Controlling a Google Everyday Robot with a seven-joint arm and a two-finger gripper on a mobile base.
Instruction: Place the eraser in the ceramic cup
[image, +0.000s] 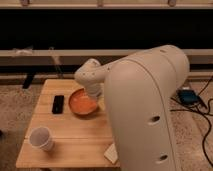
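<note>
Gripper (94, 93) is hanging over the orange bowl (81, 106), grip state unreadable, probably lining up for a reach, since the eraser (58, 104) is lying flat on the wooden table (75, 142) just left of the bowl, and the ceramic cup (41, 138) is waiting near the front-left corner.

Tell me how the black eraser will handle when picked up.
The eraser lies flat on the table, so it probably won't roll, but its low profile may be hard to pinch. It looks small, likely light. The claw hangs over the orange bowl beside it.
</note>
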